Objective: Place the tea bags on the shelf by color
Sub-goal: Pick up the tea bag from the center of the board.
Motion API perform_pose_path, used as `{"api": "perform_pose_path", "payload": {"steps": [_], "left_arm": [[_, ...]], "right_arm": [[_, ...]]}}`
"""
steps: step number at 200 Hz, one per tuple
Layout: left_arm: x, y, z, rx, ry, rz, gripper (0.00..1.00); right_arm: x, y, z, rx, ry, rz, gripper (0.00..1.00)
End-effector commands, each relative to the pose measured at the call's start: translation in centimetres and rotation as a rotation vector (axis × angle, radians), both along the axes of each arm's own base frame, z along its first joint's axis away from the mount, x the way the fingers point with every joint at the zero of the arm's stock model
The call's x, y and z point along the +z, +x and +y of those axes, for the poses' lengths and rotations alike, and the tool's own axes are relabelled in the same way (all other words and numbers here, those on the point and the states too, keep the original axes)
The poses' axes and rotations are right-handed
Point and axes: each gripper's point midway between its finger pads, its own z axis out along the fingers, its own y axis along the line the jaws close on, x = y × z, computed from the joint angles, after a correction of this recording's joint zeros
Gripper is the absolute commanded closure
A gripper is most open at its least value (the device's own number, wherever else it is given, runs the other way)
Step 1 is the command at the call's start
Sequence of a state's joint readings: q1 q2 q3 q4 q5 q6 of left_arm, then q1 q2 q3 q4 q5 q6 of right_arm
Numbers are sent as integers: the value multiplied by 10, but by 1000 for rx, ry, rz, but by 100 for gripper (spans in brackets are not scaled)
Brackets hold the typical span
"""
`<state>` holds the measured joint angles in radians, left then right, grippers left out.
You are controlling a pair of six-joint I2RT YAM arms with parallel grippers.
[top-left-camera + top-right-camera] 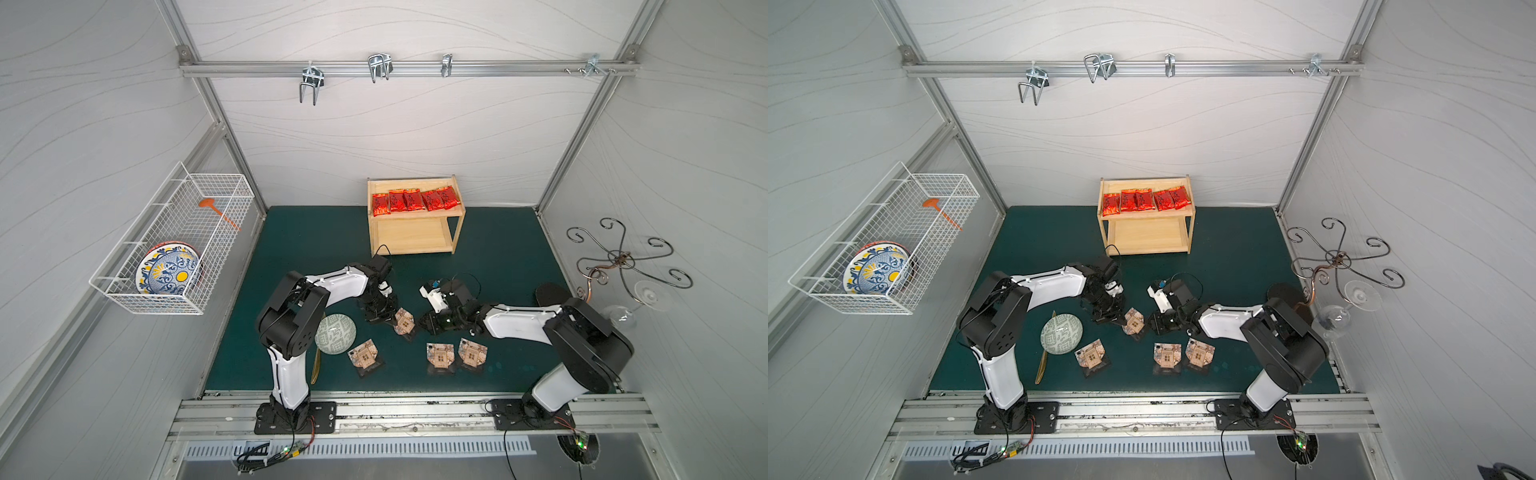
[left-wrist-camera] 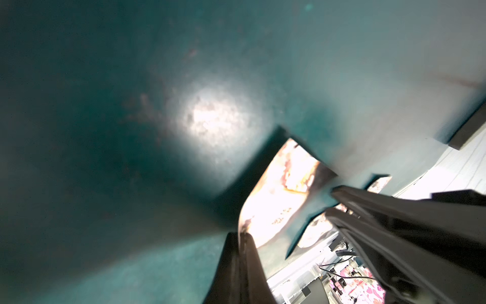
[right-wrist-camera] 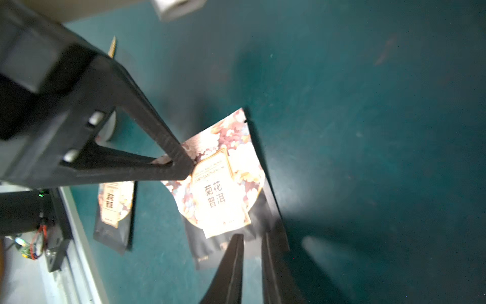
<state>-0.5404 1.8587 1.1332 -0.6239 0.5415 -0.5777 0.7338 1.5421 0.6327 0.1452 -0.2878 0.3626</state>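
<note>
The left fingers (image 3: 168,143) are clenched on a top corner of a tan pouch (image 1: 404,321), holding it tilted above the table (image 1: 498,257) in front of the shelf (image 1: 409,237). The right fingers (image 3: 231,263) stand narrowly parted just by the pouch's dark base, with a slit showing between them; whether they touch it cannot be told. Three more pouches (image 1: 365,355) (image 1: 439,355) (image 1: 471,353) lie on the table, farther from the shelf than the held one. Five red sachets (image 1: 415,200) lie in a row on the shelf's top tier.
</note>
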Motion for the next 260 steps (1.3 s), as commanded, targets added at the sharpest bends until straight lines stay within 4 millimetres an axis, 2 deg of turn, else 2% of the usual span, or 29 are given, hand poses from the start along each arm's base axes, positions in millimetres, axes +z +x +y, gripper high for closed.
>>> {"api": "perform_pose_path", "payload": {"steps": [1,38,54,81,107,126,147,169,187,238,260], "left_arm": [[50,25,-15,16,-124,-127,100],[98,53,-24,101,-327,-214,100],[114,66,-25,155,-433,-230,100],[143,77,-30,171,-561,-274,100],[165,80,-35,166,-638,-314,100],[180,82,-37,169,-685,-339,100],[189,83,-38,176,-724,-356,100],[194,84,-39,185,-749,-362,100],[197,84,-40,187,-759,-364,100],[194,84,-39,191,-751,-358,100],[193,83,-38,191,-745,-357,100]], "right_arm": [[36,12,-9,-95,47,15,80],[85,26,-22,-258,207,99,75],[105,35,-32,-334,296,152,67],[131,47,-38,-382,468,259,61],[142,58,-38,-408,595,386,55],[141,65,-37,-419,635,474,50],[147,74,-30,-396,682,535,44],[151,79,-24,-382,705,561,43],[153,83,-22,-376,725,571,47],[163,88,-25,-384,755,540,84],[163,87,-27,-393,750,530,95]]}}
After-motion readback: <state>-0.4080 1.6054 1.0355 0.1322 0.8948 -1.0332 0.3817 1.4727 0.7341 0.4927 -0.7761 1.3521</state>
